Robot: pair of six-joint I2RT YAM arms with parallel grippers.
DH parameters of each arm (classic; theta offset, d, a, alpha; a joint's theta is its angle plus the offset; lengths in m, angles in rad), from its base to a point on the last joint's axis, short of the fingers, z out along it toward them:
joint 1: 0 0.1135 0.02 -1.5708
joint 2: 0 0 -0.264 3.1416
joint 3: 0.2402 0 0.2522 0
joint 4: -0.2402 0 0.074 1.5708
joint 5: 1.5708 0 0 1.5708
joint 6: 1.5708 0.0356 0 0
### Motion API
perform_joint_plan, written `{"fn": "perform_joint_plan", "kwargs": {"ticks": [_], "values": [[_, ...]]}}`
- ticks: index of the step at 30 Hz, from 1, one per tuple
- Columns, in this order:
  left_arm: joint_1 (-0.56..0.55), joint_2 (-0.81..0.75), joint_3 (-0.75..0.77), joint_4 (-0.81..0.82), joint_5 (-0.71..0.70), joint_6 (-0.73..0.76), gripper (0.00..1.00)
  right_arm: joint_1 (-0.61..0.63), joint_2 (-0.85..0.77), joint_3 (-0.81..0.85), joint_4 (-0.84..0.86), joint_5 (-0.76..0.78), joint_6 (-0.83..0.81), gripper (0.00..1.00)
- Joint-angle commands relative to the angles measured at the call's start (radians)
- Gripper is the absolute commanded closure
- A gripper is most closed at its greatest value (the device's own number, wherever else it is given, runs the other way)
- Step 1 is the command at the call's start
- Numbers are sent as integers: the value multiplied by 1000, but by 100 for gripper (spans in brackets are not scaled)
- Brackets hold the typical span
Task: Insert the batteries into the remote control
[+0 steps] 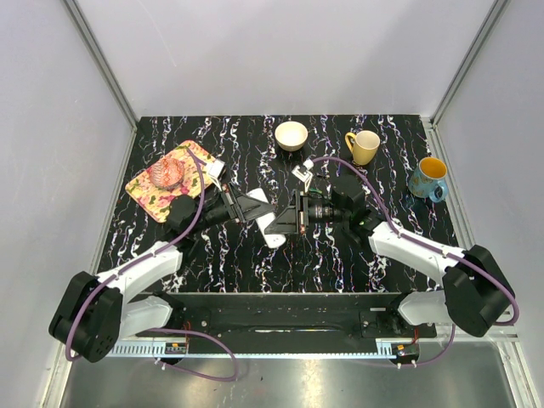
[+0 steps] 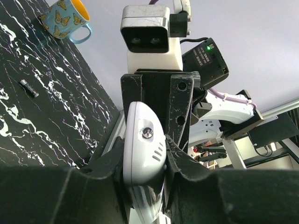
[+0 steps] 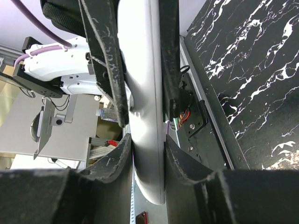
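The white remote control (image 1: 274, 231) hangs above the middle of the table, held from both sides. My left gripper (image 1: 257, 211) is shut on one end of it; in the left wrist view the remote control (image 2: 142, 140) fills the gap between the fingers of the left gripper (image 2: 144, 156). My right gripper (image 1: 293, 218) is shut on the other end, and the right wrist view shows the right gripper (image 3: 148, 147) pressed on the remote control (image 3: 142, 84). One dark battery (image 2: 29, 87) lies on the table near the butterfly mug (image 2: 65, 18).
A cream bowl (image 1: 291, 134), a yellow mug (image 1: 364, 146) and the blue butterfly mug (image 1: 427, 178) stand along the back. A floral tray (image 1: 153, 194) with a pink thing sits at the left.
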Motion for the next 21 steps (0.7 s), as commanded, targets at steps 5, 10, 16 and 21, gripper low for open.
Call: {"fn": "perform_joint_plan", "kwargs": {"ticks": [5,10,16,21], "values": [[1,13,6,98,8,3,100,-16,-27,51,-56,17,-20,61],[7,-4,-5,52,-89,24,100,-46,-87,57,-188,90,-35,20],[8,-47,-15,-92,-289,113,100,-53,-211,76,-437,301,-102,7],[-33,-136,-54,-231,-608,208,100,-30,-262,85,-539,426,-135,16]]}}
